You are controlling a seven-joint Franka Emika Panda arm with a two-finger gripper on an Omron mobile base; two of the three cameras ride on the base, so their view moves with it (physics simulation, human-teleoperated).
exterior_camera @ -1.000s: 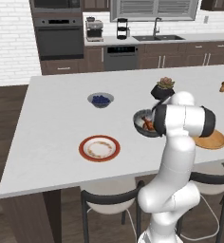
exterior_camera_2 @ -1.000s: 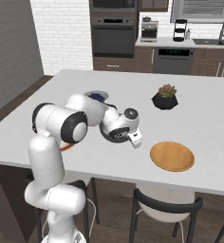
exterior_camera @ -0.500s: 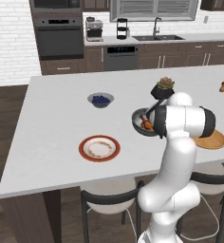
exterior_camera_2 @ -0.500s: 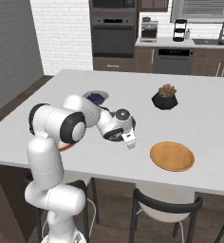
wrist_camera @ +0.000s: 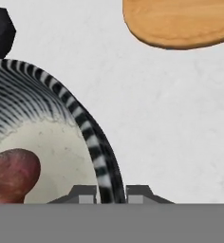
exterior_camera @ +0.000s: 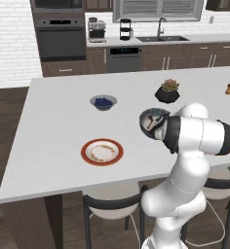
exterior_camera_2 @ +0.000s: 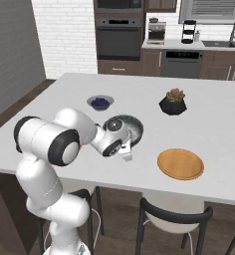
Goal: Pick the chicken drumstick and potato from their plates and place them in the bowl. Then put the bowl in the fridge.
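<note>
Gripping rim of wide dark speckled bowl (wrist_camera: 92,142) near island's middle, gripper (wrist_camera: 110,194) fingers straddling it | reddish-brown food (wrist_camera: 12,173) lying inside; tan wooden plate (wrist_camera: 180,21) bare | fridge step remaining.

We see white brick wall (exterior_camera: 9,44), dark wood cabinets (exterior_camera: 185,61), built-in black oven (exterior_camera: 58,41), sink under shuttered window (exterior_camera: 158,8), dark wood floor (exterior_camera: 5,112), black stools (exterior_camera_2: 174,221) against pale worktop (exterior_camera: 63,121).
</note>
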